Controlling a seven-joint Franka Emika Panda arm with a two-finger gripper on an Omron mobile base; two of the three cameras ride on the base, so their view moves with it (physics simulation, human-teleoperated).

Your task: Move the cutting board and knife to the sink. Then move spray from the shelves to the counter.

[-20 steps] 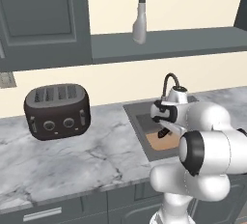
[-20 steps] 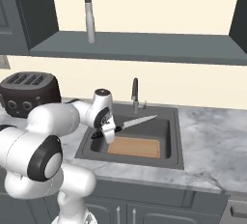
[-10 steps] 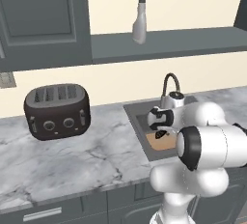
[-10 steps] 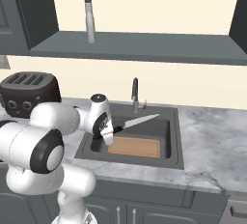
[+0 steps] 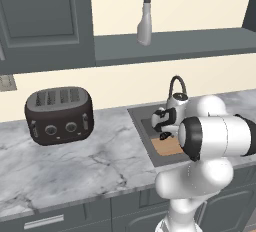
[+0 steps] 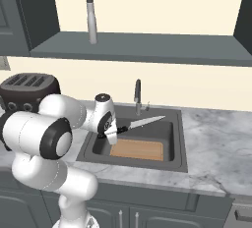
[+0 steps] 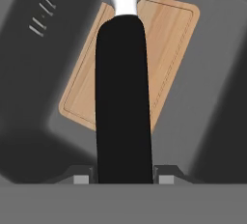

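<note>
The fingers (image 7: 123, 177) are clamped on the black handle of the knife (image 6: 139, 123), one tip on each side of it in the hand view, where the handle runs straight up from between them to a pale collar and the start of the blade. In the right base view the knife juts out sideways from the fingers, its silvery blade held in the air over the sink (image 6: 177, 143). Directly below the fingers lies the cutting board (image 7: 169, 49) — flat on the sink floor, its grain stripes running lengthwise, a groove tracing its edge. The curved faucet (image 5: 176, 83) stands just beyond the fingers at the back rim of the basin. The spray (image 5: 145, 17) stands upright on the shelves (image 5: 200, 43), well above the fingers. The toaster (image 5: 59, 114) sits on the counter (image 5: 90, 163), well off to one side of them. No writing or brand can be read on the bottle, the toaster or the board.
</note>
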